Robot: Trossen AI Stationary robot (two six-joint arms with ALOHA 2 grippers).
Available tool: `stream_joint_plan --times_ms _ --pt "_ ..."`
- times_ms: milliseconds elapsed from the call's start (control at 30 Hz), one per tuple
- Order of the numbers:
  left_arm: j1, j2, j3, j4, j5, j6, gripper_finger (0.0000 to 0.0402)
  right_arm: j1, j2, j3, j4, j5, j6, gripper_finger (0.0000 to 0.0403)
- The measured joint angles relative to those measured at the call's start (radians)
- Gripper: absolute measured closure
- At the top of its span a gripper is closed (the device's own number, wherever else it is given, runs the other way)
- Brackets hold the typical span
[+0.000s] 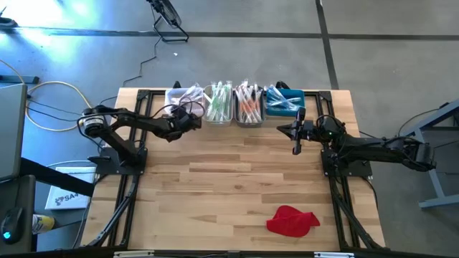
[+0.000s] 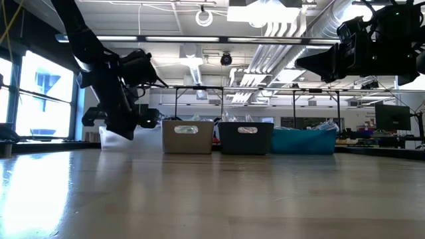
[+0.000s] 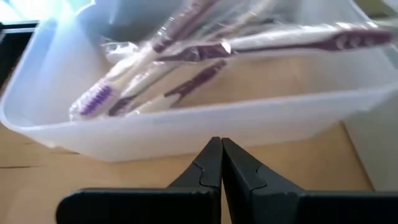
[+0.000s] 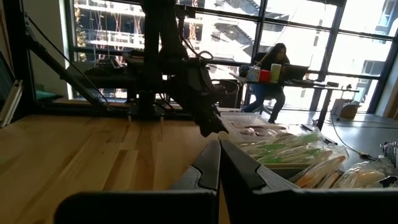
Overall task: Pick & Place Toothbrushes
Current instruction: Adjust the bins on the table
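Note:
Four small bins stand in a row at the table's far edge, each holding wrapped toothbrushes [image 1: 247, 102]. My left gripper [image 3: 221, 144] is shut and empty. It slants down just in front of the near wall of the white bin [image 3: 205, 124], the leftmost bin [image 1: 183, 97]. Purple-handled toothbrushes [image 3: 186, 53] lie inside that bin in clear wrappers. My right gripper [image 1: 283, 130] is shut and empty. It hangs level above the table near the blue bin [image 1: 285, 102], pointing toward the table's left.
A red cloth [image 1: 292, 220] lies near the table's front right. Bare wood [image 1: 229, 179] stretches between the two arms and the near edge. Black frame rails [image 1: 125, 208] run along both sides. A person [image 4: 272, 74] sits at a desk beyond the table.

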State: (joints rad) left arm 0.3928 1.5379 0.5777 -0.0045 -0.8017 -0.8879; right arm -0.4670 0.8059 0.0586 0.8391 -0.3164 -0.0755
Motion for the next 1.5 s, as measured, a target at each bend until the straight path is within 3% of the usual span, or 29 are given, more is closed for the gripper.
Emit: stream_joint_plan --times_ms 567,767,1233,1367,1500 --pt "0.071 0.000 0.000 0.025 0.022 0.072 0.0401 0.000 0.000 0.000 -0.002 0.000 0.000 0.0401" --pt "0.071 0.000 0.000 0.047 0.135 0.072 0.0401 0.000 0.000 0.000 -0.002 0.002 -0.007 0.0401" --pt "-0.113 -0.088 0.000 0.040 0.251 0.040 0.0401 0.000 0.000 0.000 -0.012 0.000 -0.007 0.0401" --pt "-0.155 -0.089 0.000 0.094 0.347 0.024 0.0401 0.000 0.000 0.000 -0.012 0.000 -0.007 0.0401" --pt "-0.163 -0.047 0.000 0.190 0.355 0.034 0.0401 0.000 0.000 0.000 -0.011 0.002 -0.007 0.0401"
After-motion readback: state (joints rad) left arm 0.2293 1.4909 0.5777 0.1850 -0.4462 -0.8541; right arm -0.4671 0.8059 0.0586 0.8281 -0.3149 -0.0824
